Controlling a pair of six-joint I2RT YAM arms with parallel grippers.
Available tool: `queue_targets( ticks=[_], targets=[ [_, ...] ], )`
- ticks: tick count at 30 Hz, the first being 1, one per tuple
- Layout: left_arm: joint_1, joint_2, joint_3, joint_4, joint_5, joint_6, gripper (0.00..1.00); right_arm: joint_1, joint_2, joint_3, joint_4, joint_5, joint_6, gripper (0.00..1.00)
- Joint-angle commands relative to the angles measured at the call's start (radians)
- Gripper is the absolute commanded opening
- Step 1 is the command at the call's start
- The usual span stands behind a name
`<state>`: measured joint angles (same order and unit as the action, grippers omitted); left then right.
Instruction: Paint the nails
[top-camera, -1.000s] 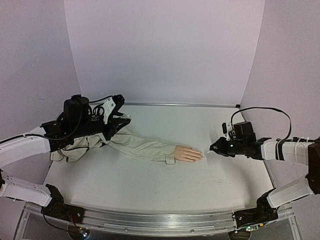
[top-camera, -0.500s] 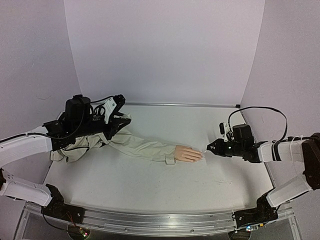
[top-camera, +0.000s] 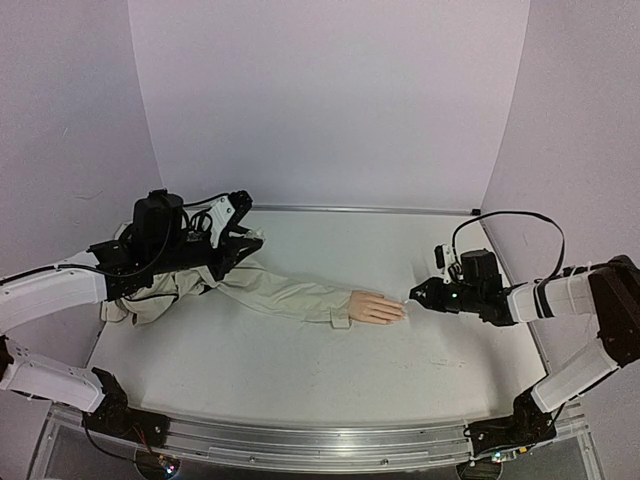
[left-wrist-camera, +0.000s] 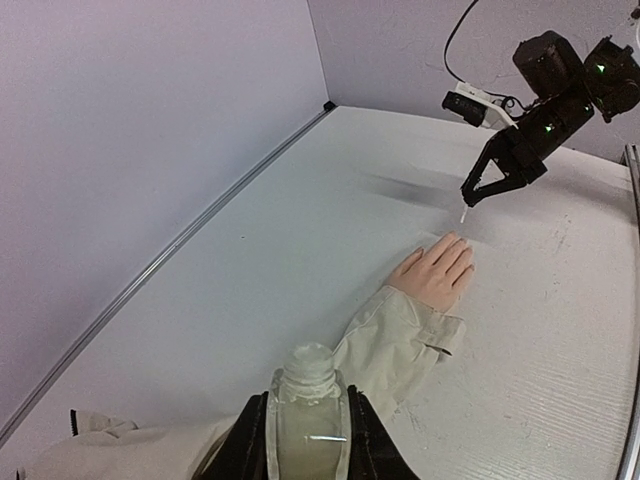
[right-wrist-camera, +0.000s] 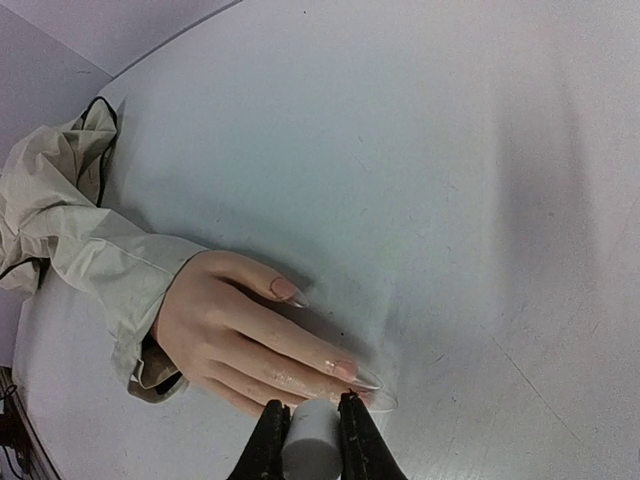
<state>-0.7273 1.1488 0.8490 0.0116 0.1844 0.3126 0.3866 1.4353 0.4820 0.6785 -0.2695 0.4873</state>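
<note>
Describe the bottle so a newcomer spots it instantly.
At the left of the table, the beige sleeve bunches up. Above it, the left gripper is shut on a small clear bottle. Only glassy item here; the white cap in the right gripper is opaque.

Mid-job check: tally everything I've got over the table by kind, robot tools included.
tools: 2, the left tool and the right tool
mannequin hand: 1
jacket sleeve: 1
bottle: 1, held in the left tool
brush: 1, held in the right tool
total: 6
</note>
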Motion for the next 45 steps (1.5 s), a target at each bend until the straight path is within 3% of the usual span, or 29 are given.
queue_targets(
  ticks=[1,45],
  targets=[
    [0.006,-0.004,0.034,0.07,0.015,-0.017,0.0,-0.004,0.025,0.023,0.064,-0.005,0.006,0.0],
    [0.008,0.002,0.038,0.07,0.029,-0.026,0.0,-0.004,0.102,0.027,0.134,0.018,0.052,0.0]
  ],
)
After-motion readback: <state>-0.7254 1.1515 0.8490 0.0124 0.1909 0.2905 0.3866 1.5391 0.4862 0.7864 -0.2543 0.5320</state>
